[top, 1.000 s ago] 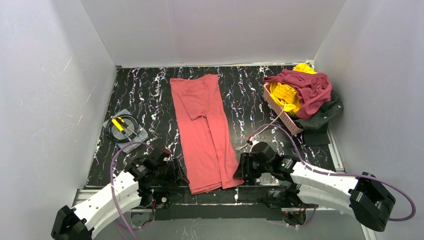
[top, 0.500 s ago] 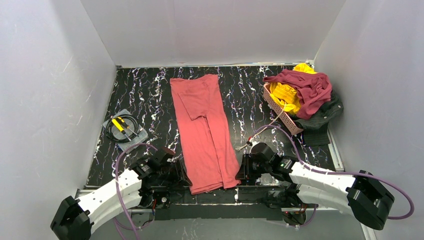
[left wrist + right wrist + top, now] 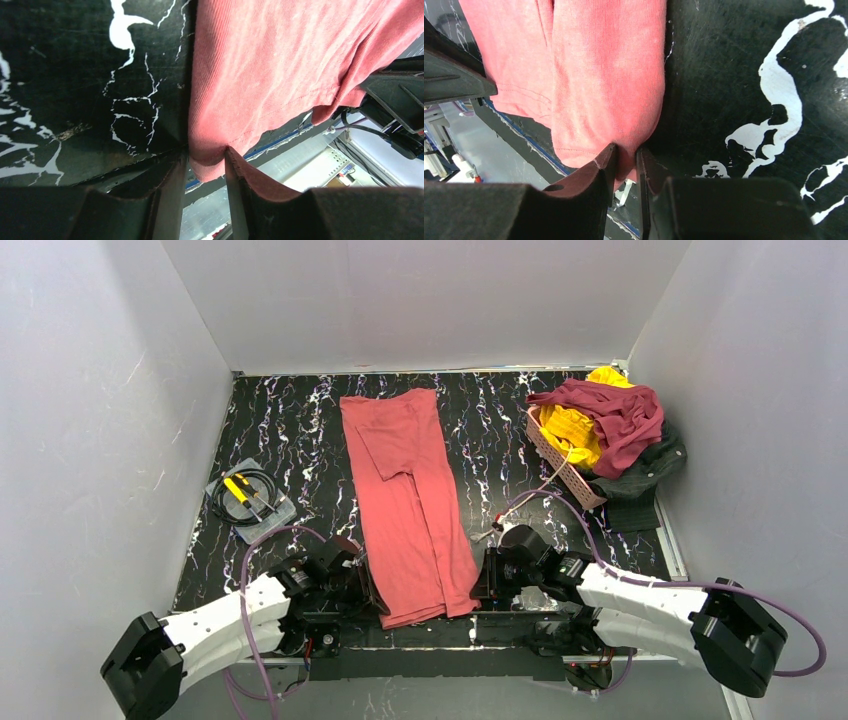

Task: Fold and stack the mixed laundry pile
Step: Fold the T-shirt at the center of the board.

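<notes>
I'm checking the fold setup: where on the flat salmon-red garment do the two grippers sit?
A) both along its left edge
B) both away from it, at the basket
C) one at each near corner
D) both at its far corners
C: the left gripper and right gripper each have a near corner of the salmon-red garment pinched between their fingers, on opposite sides.

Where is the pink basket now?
Top view: the basket sits far right on the table, partly under the yellow garment and the maroon garment.
</notes>
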Motion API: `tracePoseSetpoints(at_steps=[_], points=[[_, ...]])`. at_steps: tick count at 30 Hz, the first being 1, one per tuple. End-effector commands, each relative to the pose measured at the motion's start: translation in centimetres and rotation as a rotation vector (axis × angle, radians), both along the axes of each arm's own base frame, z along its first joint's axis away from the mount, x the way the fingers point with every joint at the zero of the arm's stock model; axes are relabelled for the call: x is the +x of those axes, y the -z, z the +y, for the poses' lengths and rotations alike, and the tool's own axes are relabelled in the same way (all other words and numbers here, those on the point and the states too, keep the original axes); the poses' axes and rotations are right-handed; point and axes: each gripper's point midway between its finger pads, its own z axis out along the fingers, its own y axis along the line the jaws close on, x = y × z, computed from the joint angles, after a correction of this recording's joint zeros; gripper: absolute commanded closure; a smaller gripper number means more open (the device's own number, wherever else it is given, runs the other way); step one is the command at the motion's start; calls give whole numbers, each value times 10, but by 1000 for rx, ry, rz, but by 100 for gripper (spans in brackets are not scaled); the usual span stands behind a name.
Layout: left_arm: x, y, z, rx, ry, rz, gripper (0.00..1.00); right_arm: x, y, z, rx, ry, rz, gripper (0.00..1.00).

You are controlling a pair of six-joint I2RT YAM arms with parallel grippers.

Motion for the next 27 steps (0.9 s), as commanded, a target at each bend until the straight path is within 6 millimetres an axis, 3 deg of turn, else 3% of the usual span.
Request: tracePoseSetpoints(at_steps=[1, 5, 10, 12, 19, 21, 27], points=[[-10, 14, 10, 68, 14, 39, 69, 0, 3, 0, -3, -7, -6, 72], [-9, 12, 9, 69, 17, 26, 82, 0, 2, 0, 1, -9, -4, 77], [-1, 2, 2, 30, 8, -28, 100, 0, -7, 4, 29, -15, -7, 94], [3, -6, -2, 3, -4, -54, 100, 1, -15, 7, 50, -12, -17, 99], [26, -43, -10, -42, -34, -179, 100, 12, -55, 21, 136, 6, -68, 99], [38, -59, -11, -34, -44, -239, 100, 20, -69, 24, 151, 24, -102, 99], [75, -74, -13, 23, -51, -352, 100, 58, -100, 33, 119, 89, -244, 99]])
